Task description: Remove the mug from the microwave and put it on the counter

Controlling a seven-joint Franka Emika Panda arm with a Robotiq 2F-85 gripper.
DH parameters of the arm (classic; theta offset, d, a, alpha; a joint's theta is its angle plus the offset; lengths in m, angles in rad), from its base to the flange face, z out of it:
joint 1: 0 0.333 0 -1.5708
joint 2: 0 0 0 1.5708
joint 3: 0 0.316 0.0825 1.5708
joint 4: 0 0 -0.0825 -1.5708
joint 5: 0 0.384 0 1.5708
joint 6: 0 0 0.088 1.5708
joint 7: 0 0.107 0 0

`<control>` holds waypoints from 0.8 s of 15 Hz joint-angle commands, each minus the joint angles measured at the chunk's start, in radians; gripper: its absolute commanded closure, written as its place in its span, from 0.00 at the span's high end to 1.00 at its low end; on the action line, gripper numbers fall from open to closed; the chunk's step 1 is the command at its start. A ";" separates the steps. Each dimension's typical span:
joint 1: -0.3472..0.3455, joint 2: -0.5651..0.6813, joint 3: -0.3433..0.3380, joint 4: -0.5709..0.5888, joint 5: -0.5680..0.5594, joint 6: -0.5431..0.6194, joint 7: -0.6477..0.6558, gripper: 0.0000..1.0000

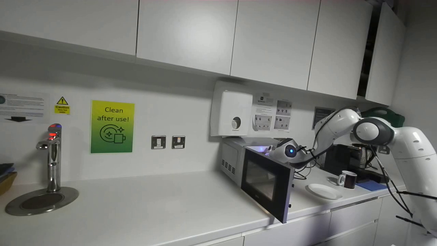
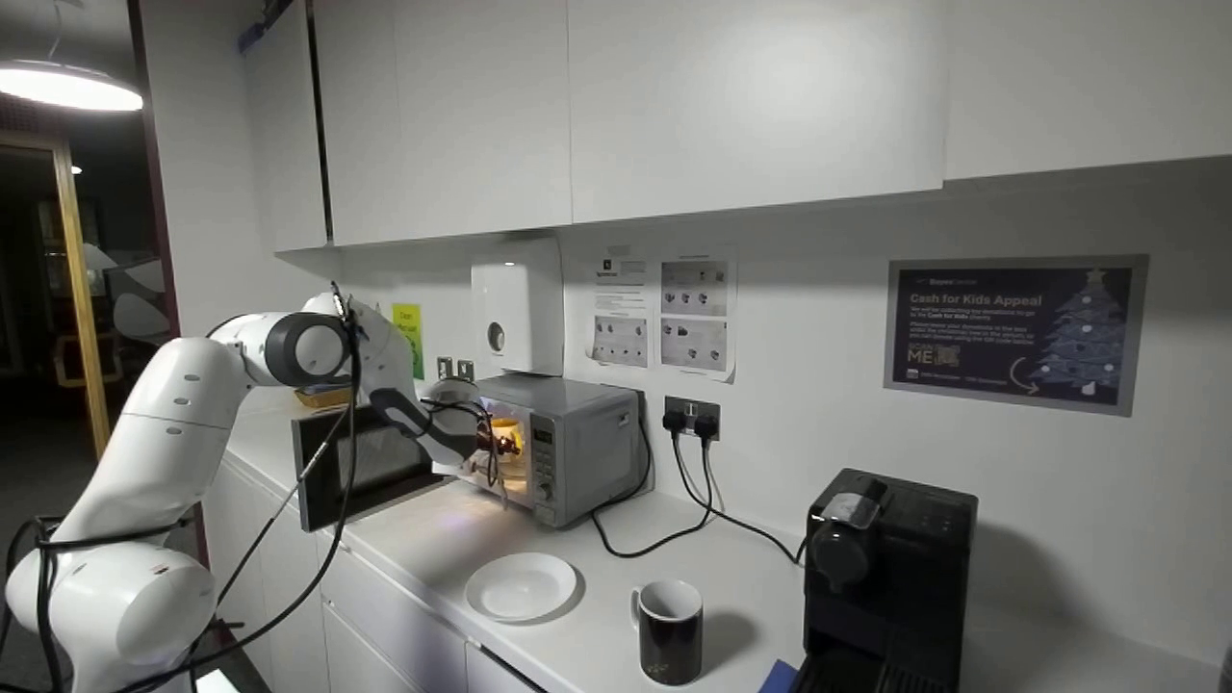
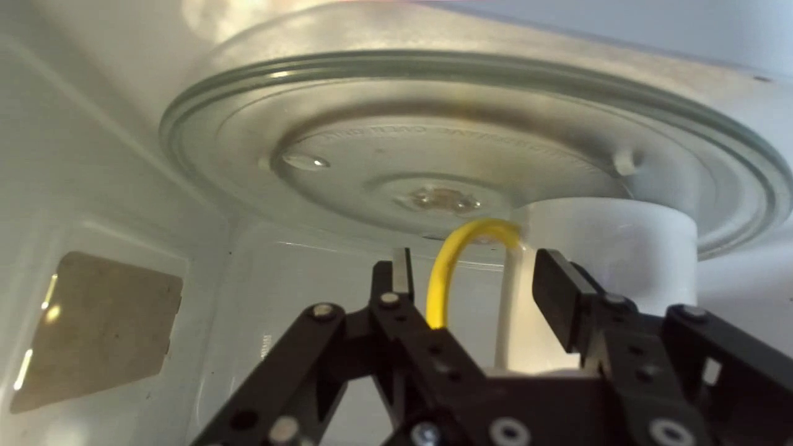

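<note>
- Can read "Clean after use!" on the rectangular yellow-to-green poster (image 1: pixel 112 126), above a line drawing of a dish and a cup.
- Can read "Caution" on the small yellow sign (image 1: pixel 62 109) with a black-edged warning triangle; cannot make out the smaller lines below.
- Can read "Cash for Kids Appeal" and "SCAN ME" on the dark blue rectangular poster (image 2: pixel 1015 334) with a grey border; cannot read the fine print.
- Cannot read the white paper notices (image 2: pixel 698 313) with grey photo panels, nor the white sheet (image 1: pixel 24 107) with a black arrow, cut off at the left edge of an exterior view.
- Cannot make out the tiny mark on the swung-out dark glass door (image 1: pixel 262 179) of the boxy silver-grey microwave (image 2: pixel 602 457), on the long smooth white counter (image 1: pixel 136 205).
- Cannot make out the small pale pattern on the black mug with a white inside (image 2: pixel 671 635), near the round white plate (image 2: pixel 520 585).
- Can see the white cylindrical mug (image 3: pixel 632 260) with a yellow loop handle (image 3: pixel 439 285) inside the microwave, standing on the round clear glass turntable (image 3: pixel 347 102), partly hidden behind the black two-fingered claw (image 3: pixel 477 263).
- Can see the claw parted, moderately wide, with the handle in view between the fingers; cannot tell whether touching it.
- Can hardly make out the claw in both exterior views, at the end of the white jointed robot arm (image 2: pixel 173 423).
- Can find faint raised lettering on the turntable, too weak to read in full.
</note>
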 commanded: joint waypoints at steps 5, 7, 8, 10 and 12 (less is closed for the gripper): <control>-0.022 -0.011 -0.003 0.019 -0.045 0.008 0.028 0.57; -0.024 -0.009 -0.003 0.025 -0.046 0.005 0.027 0.56; -0.026 -0.007 -0.004 0.031 -0.048 0.003 0.027 0.56; -0.033 -0.002 -0.005 0.042 -0.049 0.003 0.030 0.55; -0.035 0.001 -0.008 0.052 -0.050 0.002 0.031 0.55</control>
